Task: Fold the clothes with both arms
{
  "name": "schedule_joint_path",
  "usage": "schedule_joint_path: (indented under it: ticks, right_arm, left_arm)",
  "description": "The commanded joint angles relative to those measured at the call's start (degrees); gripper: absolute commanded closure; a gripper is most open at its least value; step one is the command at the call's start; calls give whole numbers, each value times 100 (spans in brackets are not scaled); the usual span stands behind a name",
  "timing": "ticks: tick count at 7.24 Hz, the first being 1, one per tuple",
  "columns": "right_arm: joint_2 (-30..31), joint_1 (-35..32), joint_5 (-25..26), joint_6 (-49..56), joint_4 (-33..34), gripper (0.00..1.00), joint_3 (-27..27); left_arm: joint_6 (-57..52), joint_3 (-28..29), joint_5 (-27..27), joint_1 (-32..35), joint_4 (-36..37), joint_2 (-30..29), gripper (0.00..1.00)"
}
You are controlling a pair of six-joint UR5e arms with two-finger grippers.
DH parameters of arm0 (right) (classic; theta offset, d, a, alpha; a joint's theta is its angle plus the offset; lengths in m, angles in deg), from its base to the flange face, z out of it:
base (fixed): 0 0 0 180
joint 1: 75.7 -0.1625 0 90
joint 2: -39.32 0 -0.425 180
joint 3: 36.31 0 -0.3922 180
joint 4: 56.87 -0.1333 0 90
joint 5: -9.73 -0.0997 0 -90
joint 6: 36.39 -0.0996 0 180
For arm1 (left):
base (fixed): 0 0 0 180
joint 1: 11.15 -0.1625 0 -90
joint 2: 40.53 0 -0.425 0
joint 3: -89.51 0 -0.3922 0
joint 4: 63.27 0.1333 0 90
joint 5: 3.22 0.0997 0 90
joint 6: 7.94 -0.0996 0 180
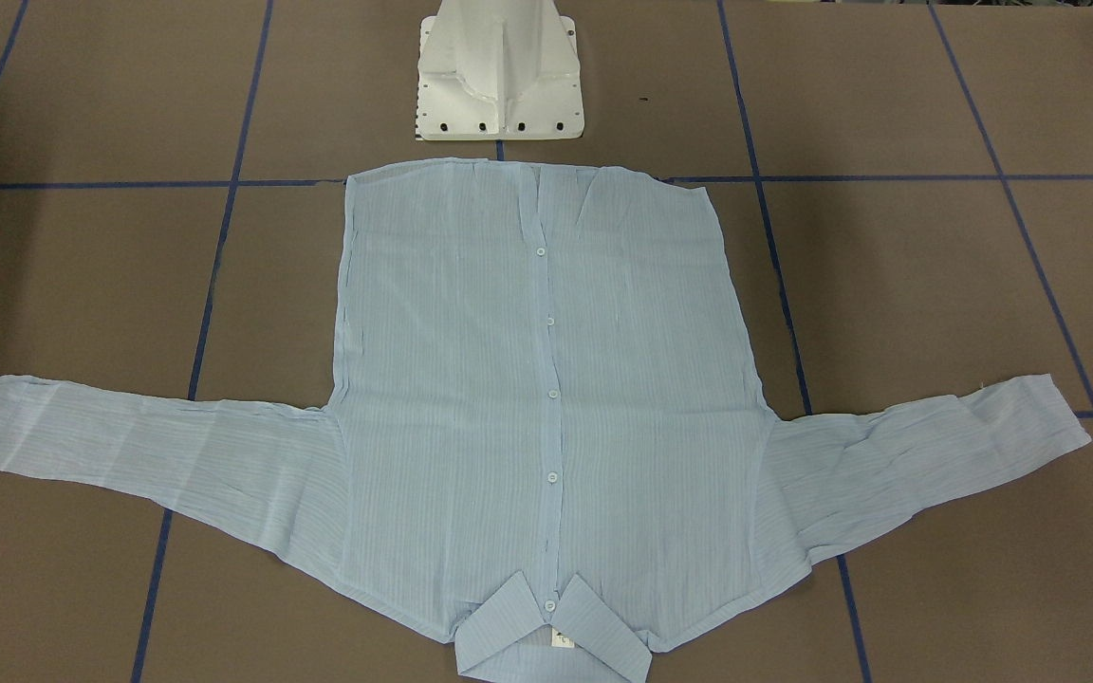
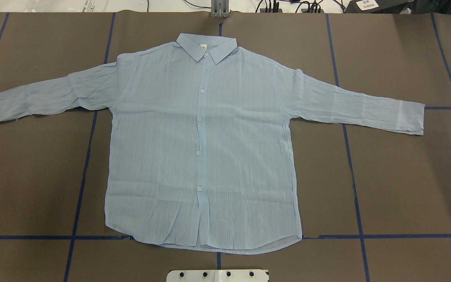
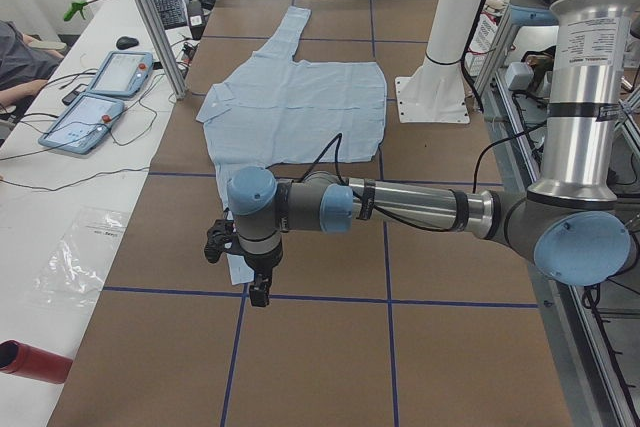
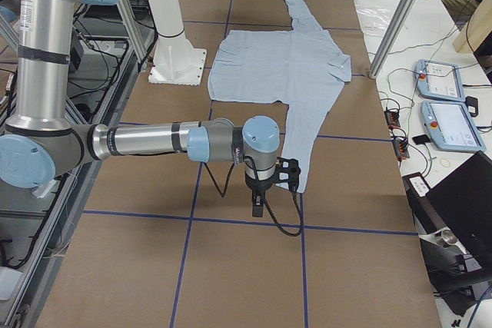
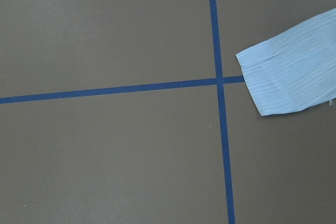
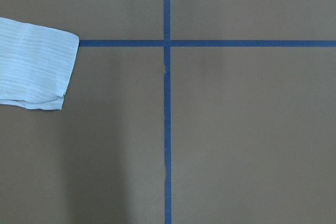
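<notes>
The light blue striped shirt (image 2: pixel 206 149) lies flat and buttoned on the brown table, collar (image 2: pixel 206 46) away from the robot, both sleeves spread sideways. My left gripper (image 3: pixel 258 289) hangs over the table beside the end of the near sleeve. The left wrist view shows that cuff (image 5: pixel 291 72) at its right edge. My right gripper (image 4: pixel 258 207) hovers beside the other sleeve's end, and that cuff (image 6: pixel 32 65) shows at the left of the right wrist view. Neither gripper appears in the overhead or front views, so I cannot tell whether they are open or shut.
Blue tape lines (image 2: pixel 356 203) grid the brown table. The white pedestal base (image 1: pixel 497 71) stands just behind the shirt's hem. Side benches hold tablets (image 3: pixel 95 107), cables and a red cylinder (image 3: pixel 35 362). A person's arm (image 3: pixel 15 62) rests at one bench.
</notes>
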Motion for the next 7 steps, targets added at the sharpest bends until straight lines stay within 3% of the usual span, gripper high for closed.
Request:
schedule_joint_path:
  ticks: [1, 5, 6, 7]
  right_arm:
    - [0, 0, -1, -4, 9, 0, 0]
    - [-166, 9, -1, 13, -44, 0, -140]
    - [-219, 9, -45, 5, -262, 0, -280]
    - [-237, 9, -158, -4, -586, 0, -412]
  left_arm:
    - [0, -10, 11, 90, 1, 3, 1]
    - [9, -123, -41, 82, -8, -102, 1]
    - [26, -342, -59, 73, -130, -173, 1]
    - [61, -309, -59, -23, -697, -278, 1]
